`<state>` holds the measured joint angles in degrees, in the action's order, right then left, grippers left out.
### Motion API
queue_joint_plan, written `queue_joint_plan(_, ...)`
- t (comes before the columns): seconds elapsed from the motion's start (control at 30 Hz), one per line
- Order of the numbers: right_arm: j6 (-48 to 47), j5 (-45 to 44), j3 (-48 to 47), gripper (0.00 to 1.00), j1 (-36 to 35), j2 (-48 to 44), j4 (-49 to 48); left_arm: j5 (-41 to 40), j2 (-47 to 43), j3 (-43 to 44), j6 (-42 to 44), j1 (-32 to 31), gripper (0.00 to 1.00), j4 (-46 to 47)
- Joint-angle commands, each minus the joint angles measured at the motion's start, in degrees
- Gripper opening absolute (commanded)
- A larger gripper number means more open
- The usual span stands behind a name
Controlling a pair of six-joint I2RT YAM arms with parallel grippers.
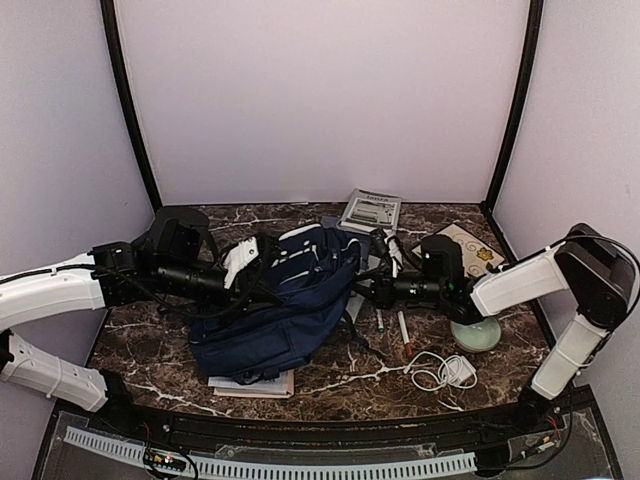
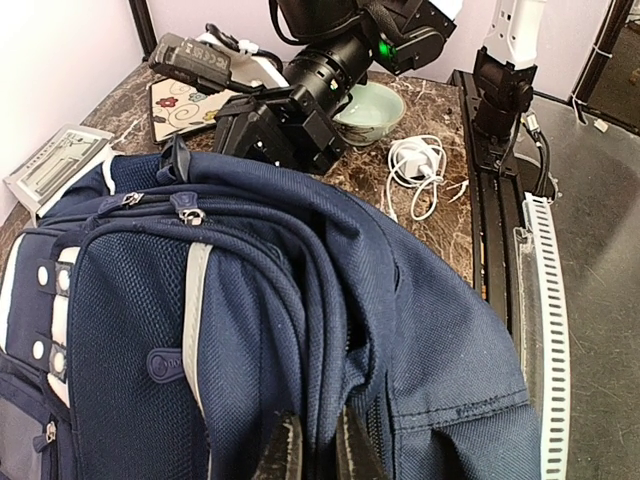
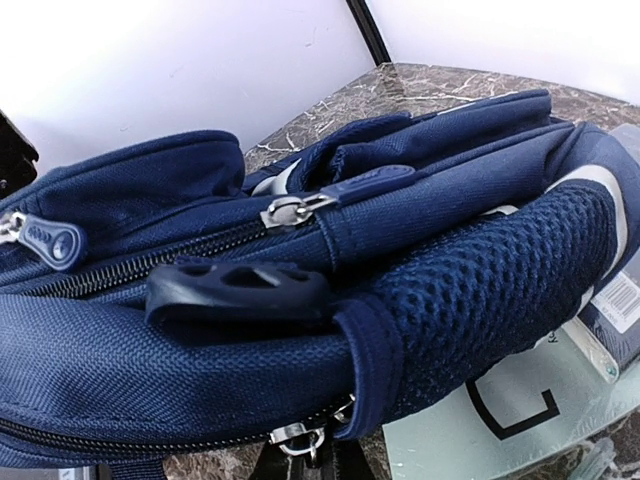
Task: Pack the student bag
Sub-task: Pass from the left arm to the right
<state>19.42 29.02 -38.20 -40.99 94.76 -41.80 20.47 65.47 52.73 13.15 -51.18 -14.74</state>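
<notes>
Mid-table, on the dark marble table [image 1: 140, 340], between both arms: student bag [image 1: 285, 320]. Slumps on its side, overlaps a booklet [image 1: 255, 385] at the near edge. At left gripper [image 2: 318, 455]: nearly closed, pinches a fold of navy bag fabric. At right gripper [image 3: 310, 468]: fully closed against the bag's lower seam, just beside a metal zip pull [image 3: 297, 437]; whether gripping that pull, cannot tell. Right of the bag: pens [image 1: 403, 335], green bowl [image 1: 478, 335], white charger cable [image 1: 445, 370].
</notes>
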Motion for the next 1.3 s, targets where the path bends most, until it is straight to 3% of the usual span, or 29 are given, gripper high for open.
queue_joint_plan(0.0,0.0,-0.1,0.7,0.00,-0.7,-3.0,-1.8,1.1,-2.5,-1.3,0.0,-0.3,0.00,6.3)
queue_joint_plan(0.13,-9.1,-8.3,-9.6,0.00,-0.7,-6.8,16.4,1.9,-4.1,-2.4,1.2,-0.3,0.00,5.8)
queue_joint_plan(0.33,-21.4,-19.3,-49.4,0.00,-0.7,1.6,44.1,0.5,-10.1,-4.1,1.4,-0.3,0.00,11.8)
queue_joint_plan(0.43,-23.3,-18.1,-64.0,0.00,-1.3,5.7,47.7,0.2,-12.4,-4.6,2.8,-0.5,0.00,17.5)
queue_joint_plan(0.53,-26.1,-15.0,-71.6,0.00,-2.8,8.0,48.5,2.4,-10.9,-3.4,3.8,-0.6,0.00,20.6)
queue_joint_plan(0.6,-27.0,-12.4,-72.4,0.00,-3.4,8.2,48.0,5.0,-7.7,-1.8,4.4,-1.1,0.01,19.3)
queue_joint_plan(0.63,-27.4,-10.9,-72.0,0.00,-3.5,7.8,47.9,6.6,-5.9,-0.8,5.5,-1.8,0.13,17.8)
queue_joint_plan(0.7,-29.9,-9.5,-69.6,0.00,-3.5,6.2,48.3,8.7,-3.1,0.8,10.4,-5.5,0.47,13.1)
queue_joint_plan(0.8,-37.3,-8.4,-63.6,0.00,-3.4,2.7,50.3,12.4,-4.2,3.0,18.3,-8.4,0.70,6.1)
queue_joint_plan(0.93,-47.8,-6.1,-61.2,0.00,-3.5,-0.9,56.7,10.8,-10.7,4.3,21.1,-8.5,0.82,2.9)
queue_joint_plan(1.03,-53.5,-5.4,-60.7,0.00,-4.3,-2.8,60.9,1.2,-14.0,5.9,18.5,-8.5,0.93,4.4)
queue_joint_plan(1.27,-70.4,-16.7,-51.0,0.00,-11.6,-9.4,57.6,-21.9,-3.9,23.4,25.4,-8.4,0.97,-8.6)
